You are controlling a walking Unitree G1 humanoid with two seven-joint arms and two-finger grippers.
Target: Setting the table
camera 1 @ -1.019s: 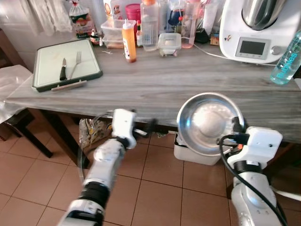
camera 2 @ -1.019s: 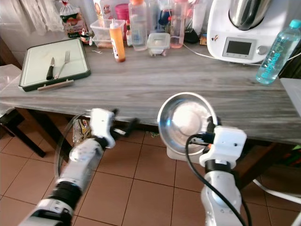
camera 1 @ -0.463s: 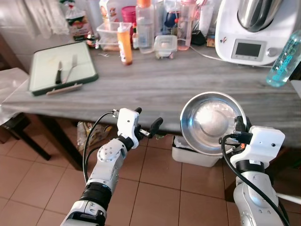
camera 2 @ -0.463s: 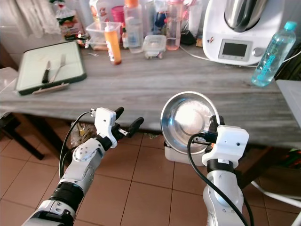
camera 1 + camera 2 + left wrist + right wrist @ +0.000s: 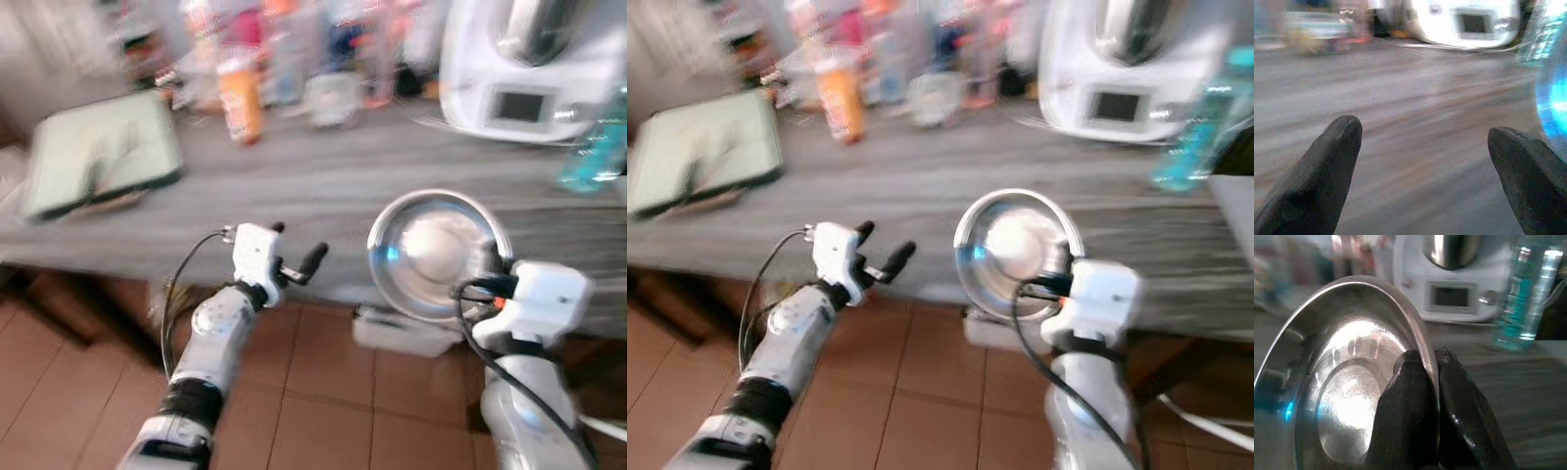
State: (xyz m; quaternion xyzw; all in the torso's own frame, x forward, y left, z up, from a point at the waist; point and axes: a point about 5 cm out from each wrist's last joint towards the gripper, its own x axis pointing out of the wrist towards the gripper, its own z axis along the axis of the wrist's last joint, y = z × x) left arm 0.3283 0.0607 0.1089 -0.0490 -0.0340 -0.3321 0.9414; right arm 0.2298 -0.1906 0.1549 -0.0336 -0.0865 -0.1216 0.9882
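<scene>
A shiny steel bowl [image 5: 436,253] hangs tilted over the near edge of the grey wooden table [image 5: 323,186]. My right gripper [image 5: 1426,366] is shut on the steel bowl's rim, one finger inside and one outside. My left gripper [image 5: 296,253] is open and holds nothing, level with the table's front edge and left of the bowl; its two fingertips [image 5: 1337,147] stand wide apart in the left wrist view. A green tray [image 5: 98,162] with a knife and a fork lies at the table's far left. The pictures are blurred.
Bottles and containers crowd the back of the table, among them an orange sauce bottle [image 5: 239,98]. A white kitchen machine [image 5: 529,69] stands at the back right, a blue water bottle [image 5: 1200,122] beside it. A white bin [image 5: 407,331] sits on the tiled floor under the table.
The whole picture has shifted and blurred, so the camera has moved. My left arm has moved with its fingers open. The bowl stays in my right gripper.
</scene>
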